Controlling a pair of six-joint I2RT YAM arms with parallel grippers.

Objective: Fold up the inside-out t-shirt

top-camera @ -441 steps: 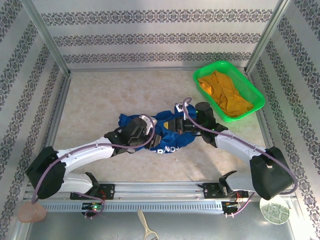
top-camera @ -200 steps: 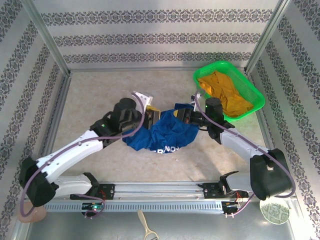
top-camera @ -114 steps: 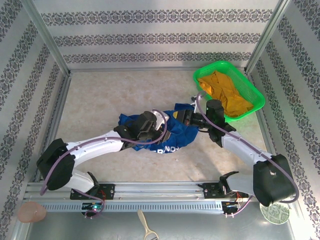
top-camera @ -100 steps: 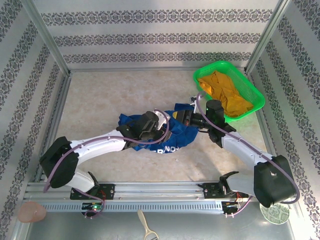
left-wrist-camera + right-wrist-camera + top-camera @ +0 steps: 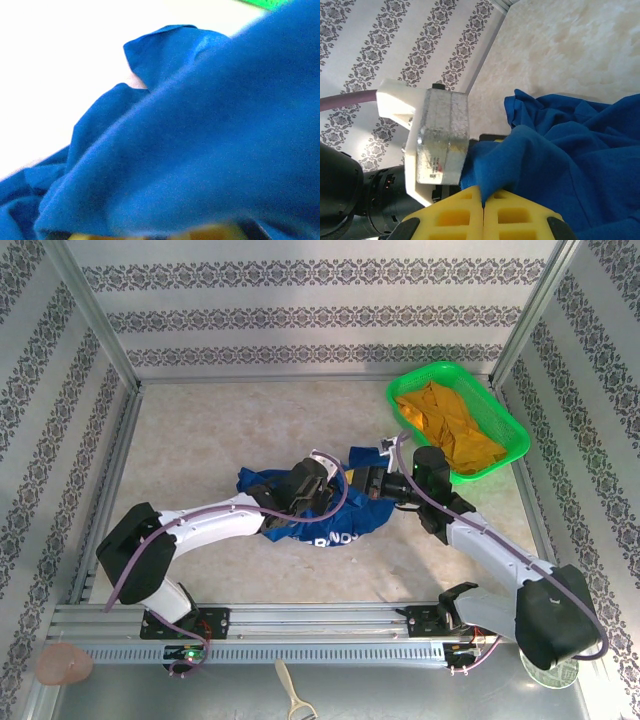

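- Shirt, blue and crumpled, lies mid-table, left of a green basket.
- Right gripper is closed, its yellow fingers pinching a fold of the shirt.
- Left gripper is closed at the shirt's far edge, just beside the right one; cloth hides whether it grips.

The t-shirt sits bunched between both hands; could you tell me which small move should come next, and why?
Probably draw the two hands apart a little. The right hand is shut on a fold of the t-shirt, the left hand looks closed in it too, and the cloth lies crumpled.
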